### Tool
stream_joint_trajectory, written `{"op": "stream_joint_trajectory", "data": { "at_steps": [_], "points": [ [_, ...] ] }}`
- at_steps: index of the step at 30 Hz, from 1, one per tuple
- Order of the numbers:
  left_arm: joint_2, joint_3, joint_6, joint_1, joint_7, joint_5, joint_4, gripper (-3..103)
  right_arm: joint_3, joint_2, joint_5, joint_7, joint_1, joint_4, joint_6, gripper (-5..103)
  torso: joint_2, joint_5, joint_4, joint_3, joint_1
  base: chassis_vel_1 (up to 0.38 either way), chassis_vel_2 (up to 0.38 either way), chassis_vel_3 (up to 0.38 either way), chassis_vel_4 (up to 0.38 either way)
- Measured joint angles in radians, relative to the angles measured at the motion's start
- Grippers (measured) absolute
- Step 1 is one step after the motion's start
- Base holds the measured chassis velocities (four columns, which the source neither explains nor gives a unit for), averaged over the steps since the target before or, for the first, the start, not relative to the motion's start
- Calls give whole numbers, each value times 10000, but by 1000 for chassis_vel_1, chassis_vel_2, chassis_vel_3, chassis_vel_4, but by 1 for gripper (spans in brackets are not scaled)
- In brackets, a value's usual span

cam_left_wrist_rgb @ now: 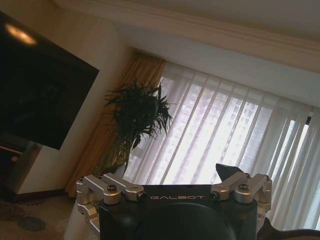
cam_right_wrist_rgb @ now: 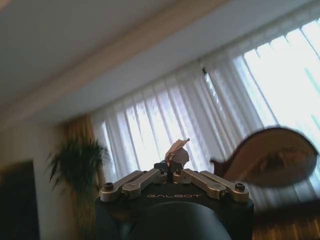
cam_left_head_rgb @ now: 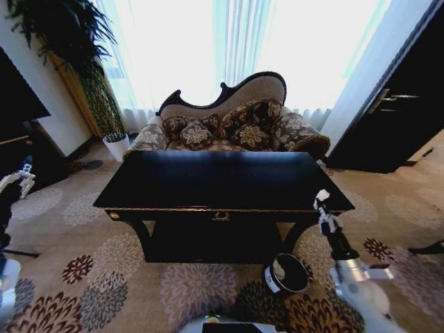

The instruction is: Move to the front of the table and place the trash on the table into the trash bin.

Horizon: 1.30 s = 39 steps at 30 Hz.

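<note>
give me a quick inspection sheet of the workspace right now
surface: black table stands ahead, its glossy top bare
job's things: trash bin on the carpet by the table's front right leg; a white paper scrap pinched in the right gripper
clutter: nothing seen
grippers: right gripper raised at the table's front right corner, shut on the scrap; left gripper raised at the far left, fingers open and empty
cables: nothing seen
surroundings: sofa behind the table, potted plant and curtains beyond
</note>
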Motion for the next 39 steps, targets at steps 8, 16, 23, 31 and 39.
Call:
{"op": "stream_joint_trajectory", "data": {
  "at_steps": [8, 16, 23, 31, 39],
  "points": [
    [41, -64, -49, 12, 46, 45, 0, 100, -924, 240, -592, -370, 353, -1857, 146, 1, 0, -2, 1, 0, 0, 0, 0, 0, 0],
    [72, -83, -58, -31, 53, 78, -1, 100, -1782, 233, -2983, 2068, 1191, -3458, -481, 1, 0, 0, 0, 0, 1, 0, 0, 0, 0],
    [67, -419, -85, 92, 68, 17, 0, 100, -2190, 369, -5563, 4853, 1981, -4640, -1457, 1, 0, -1, 3, 0, 0, 0, 0, 0, 0],
    [118, -836, -128, 204, 114, -159, -1, 100, -2759, 256, -7392, 6523, 2928, -7047, -1815, 1, 0, 2, 2, 0, 0, 0, 0, 0, 0],
    [3, -836, -142, 254, 118, -156, -1, 100, -3180, 358, -7859, 7102, 3526, -8570, -2043, 1, 0, 0, 0, 0, -1, 0, 0, 0, 0]
  ]
}}
